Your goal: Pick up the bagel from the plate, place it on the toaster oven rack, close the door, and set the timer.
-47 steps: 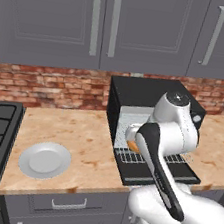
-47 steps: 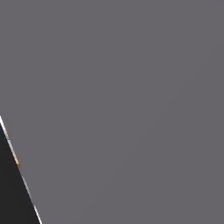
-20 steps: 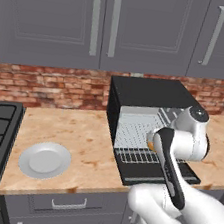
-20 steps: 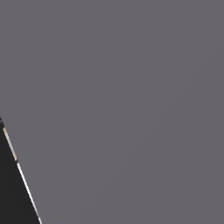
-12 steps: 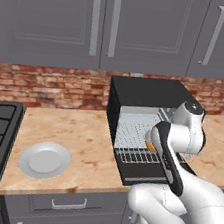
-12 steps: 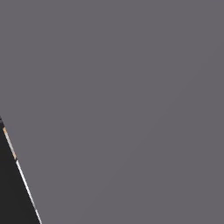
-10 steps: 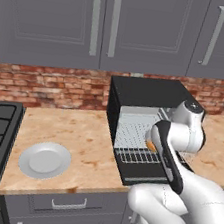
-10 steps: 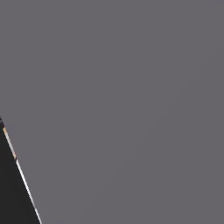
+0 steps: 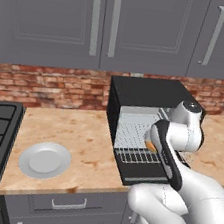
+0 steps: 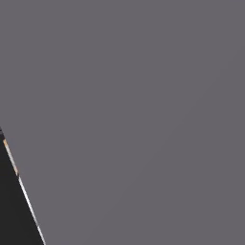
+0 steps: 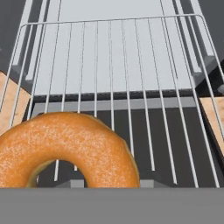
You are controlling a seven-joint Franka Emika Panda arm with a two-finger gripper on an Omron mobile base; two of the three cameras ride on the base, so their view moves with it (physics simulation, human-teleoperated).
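Pick stage is done: the plate (image 9: 45, 159) sits bare on the wooden counter (image 9: 75, 134), well to the left of the toaster oven (image 9: 144, 96). The bagel (image 11: 65, 151) is off it and in the gripper's charge; in the hand view it fills the lower left, hanging low over the front part of the toaster oven rack (image 11: 118, 57). Whether it touches the wires cannot be told. In the left base view a small orange patch of it (image 9: 151, 146) shows at the arm's wrist, over the rack (image 9: 134, 132) at the mouth of the cavity. The finger tips themselves show at the bottom of the hand view, one in the bagel's hole and one at its outer right edge; the jaws stand part open, held apart by the bagel's ring between them, and with the bagel hanging right at the hand I judge them clamped on it. Placement is therefore in progress, not complete: no release yet. The door (image 9: 143, 171) lies dropped open, flat toward the counter edge, under the arm. Remaining, by my reckoning: set the bagel down on the rack, let go, withdraw, lift the door shut, then turn the timer. Timer control not identifiable in these pictures.
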